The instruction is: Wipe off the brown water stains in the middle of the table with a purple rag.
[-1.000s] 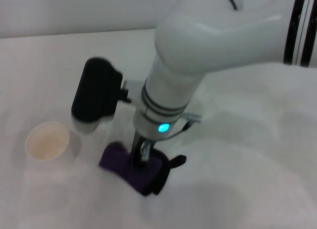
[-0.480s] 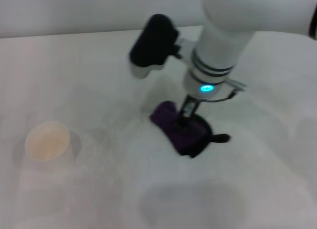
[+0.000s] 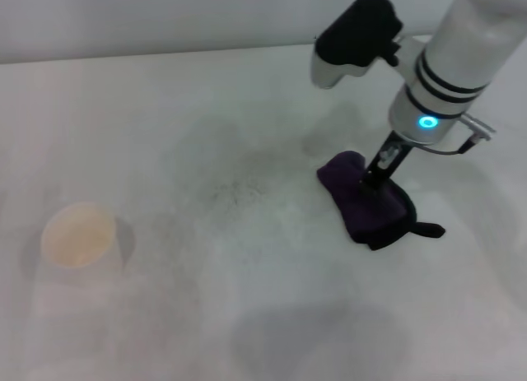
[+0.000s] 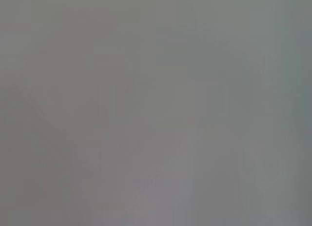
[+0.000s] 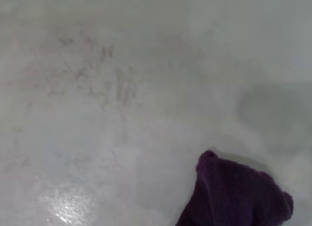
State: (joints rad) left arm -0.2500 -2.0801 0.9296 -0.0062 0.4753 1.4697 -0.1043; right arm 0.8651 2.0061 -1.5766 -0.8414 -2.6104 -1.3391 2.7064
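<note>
Standing far left on the counter (image 3: pixel 165 93): a paper cup (image 3: pixel 79 234). No brown patch visible mid-counter, only grey speckle (image 3: pixel 235 192); wiping judged nearly done. Right gripper (image 3: pixel 375 177) clenched on purple rag (image 3: pixel 366 202), right of centre. Next: check residue. Right wrist view shows wet sheen; left wrist view blank.

Purple rag (image 3: pixel 367 203) on the table (image 3: pixel 272 315), right of centre, with the right gripper (image 3: pixel 375 176) planted on top of it (tab trailing out to the right). Paper cup (image 3: pixel 79 234) well apart at the left. Speckled smudge (image 3: pixel 239 188) between the two, nearer the rag.
</note>
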